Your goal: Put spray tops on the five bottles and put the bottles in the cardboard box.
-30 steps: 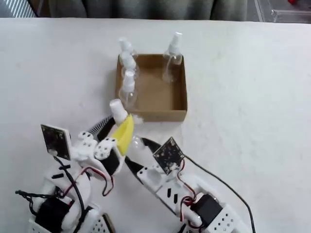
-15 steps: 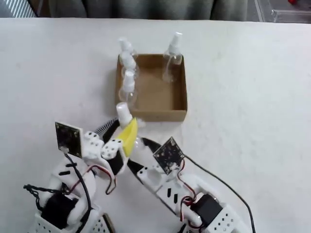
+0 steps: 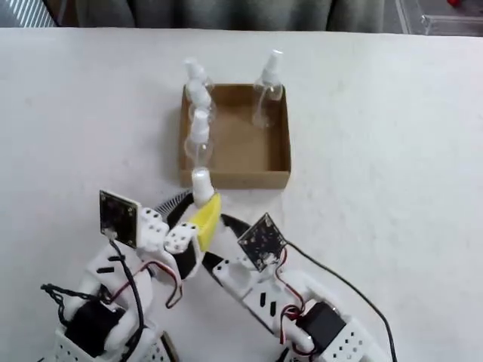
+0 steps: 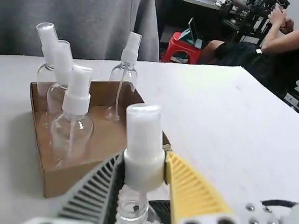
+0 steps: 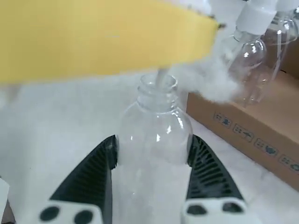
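The white tabletop runs back to a grey curtain and a red stool. Near the cardboard box holding four capped bottles, the right hand clamps an open bottle. The left hand pinches a spray top over it.

You have a white table that runs across the whole high view, up to its far edge along the top of the frame. The cardboard box sits flat on it, slightly above and left of centre. Just below the box's lower left corner stands a clear uncapped bottle; its foot is hidden. Both arms reach in over the table from the bottom edge, and a black cable trails over it at lower right.
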`<state>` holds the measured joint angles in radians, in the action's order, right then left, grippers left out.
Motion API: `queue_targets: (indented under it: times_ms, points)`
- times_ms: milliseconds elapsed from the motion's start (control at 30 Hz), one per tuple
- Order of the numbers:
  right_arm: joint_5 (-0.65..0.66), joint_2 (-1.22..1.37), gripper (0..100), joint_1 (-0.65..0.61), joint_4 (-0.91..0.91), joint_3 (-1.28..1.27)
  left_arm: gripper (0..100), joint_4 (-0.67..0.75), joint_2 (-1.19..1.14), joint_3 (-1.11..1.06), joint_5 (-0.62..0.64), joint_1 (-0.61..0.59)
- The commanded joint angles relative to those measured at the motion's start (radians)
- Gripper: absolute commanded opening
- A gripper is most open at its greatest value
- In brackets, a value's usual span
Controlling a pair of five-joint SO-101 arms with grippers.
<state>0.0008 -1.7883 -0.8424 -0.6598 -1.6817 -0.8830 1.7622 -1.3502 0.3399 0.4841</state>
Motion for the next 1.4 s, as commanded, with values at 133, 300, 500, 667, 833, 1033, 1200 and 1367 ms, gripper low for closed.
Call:
queue_targets:
  times_ms: [133,300,500,667,833,1033,1200,1367]
  points:
    - [0.011,-0.015,1.6,0.025,-0.001,-0.009,2,-0.006,0.007,0.008,-0.009,0.013]
    - [0.011,-0.015,1.6,0.068,0.007,-0.009,2,-0.009,0.007,0.002,-0.015,0.008]
    - [0.009,-0.015,1.6,0.067,0.007,-0.009,2,0.049,0.007,-0.075,-0.115,0.010]
    - [0.009,-0.016,1.6,0.067,0.007,-0.009,2,0.075,0.008,-0.100,-0.117,0.012]
    - [0.009,-0.016,1.6,0.067,0.007,-0.009,6,0.077,0.008,-0.095,-0.114,0.010]
    - [0.009,-0.016,1.6,0.071,0.007,-0.009,29,0.068,0.008,-0.101,-0.031,0.005]
    - [0.011,-0.016,1.6,0.073,0.007,-0.009,35,0.077,0.008,-0.094,-0.014,-0.076]
    - [0.011,-0.016,1.6,0.073,0.007,-0.009,35,0.068,0.008,-0.060,-0.014,-0.113]
